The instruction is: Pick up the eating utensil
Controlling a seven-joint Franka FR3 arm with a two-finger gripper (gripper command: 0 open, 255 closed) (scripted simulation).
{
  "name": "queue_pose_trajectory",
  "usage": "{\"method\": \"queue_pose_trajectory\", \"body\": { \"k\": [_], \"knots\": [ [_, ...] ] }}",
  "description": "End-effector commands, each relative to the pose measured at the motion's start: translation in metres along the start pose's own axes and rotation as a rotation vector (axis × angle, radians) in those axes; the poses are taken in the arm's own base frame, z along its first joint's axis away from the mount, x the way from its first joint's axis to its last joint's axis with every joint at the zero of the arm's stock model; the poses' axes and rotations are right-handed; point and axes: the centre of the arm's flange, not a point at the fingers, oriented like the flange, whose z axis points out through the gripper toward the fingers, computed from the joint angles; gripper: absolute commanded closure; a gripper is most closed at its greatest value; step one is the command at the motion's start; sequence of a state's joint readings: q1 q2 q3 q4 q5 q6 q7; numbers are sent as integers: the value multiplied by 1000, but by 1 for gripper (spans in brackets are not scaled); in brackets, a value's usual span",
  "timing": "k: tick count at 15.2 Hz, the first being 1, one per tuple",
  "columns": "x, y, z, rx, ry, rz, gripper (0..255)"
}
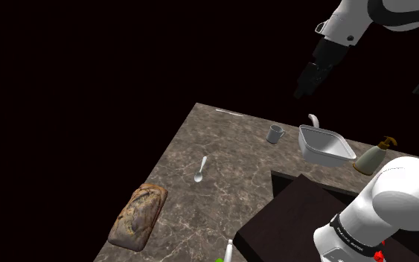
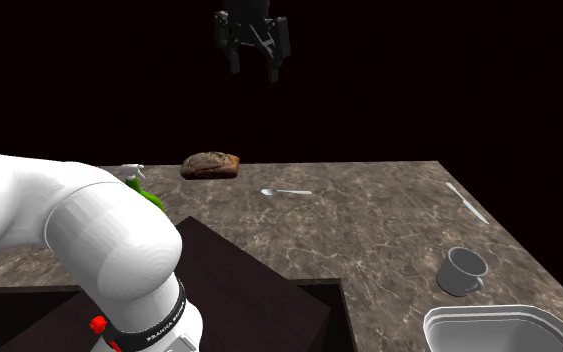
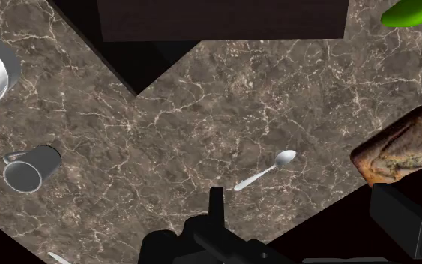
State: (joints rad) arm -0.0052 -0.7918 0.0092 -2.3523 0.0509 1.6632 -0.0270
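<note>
I see the slim silvery spoon with an oval bowl point(image 1: 201, 170) lying flat on the brown, white-veined marble countertop point(image 1: 237, 145), between a crusty mottled bread loaf point(image 1: 137, 216) and a grey cylindrical mug point(image 1: 275, 134). My all-black gripper point(image 2: 255, 60) hangs high above, fingers apart, empty. A black area surrounds the counter.

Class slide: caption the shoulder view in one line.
Open gripper high over the veined brown counter where a spoon lies.

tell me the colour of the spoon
The small spoon is silvery white, clearest in the wrist view.
</note>
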Motion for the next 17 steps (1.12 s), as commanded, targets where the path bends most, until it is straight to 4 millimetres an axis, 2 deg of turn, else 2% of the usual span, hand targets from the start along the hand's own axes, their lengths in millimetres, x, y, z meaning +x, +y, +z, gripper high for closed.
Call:
{"method": "queue_pose_trajectory", "body": {
  "k": [1, 17],
  "knots": [
    [0, 0, 0, 0, 0, 0, 0],
    [94, -36, 187, 45, -53, 353, 0]
  ]
}}
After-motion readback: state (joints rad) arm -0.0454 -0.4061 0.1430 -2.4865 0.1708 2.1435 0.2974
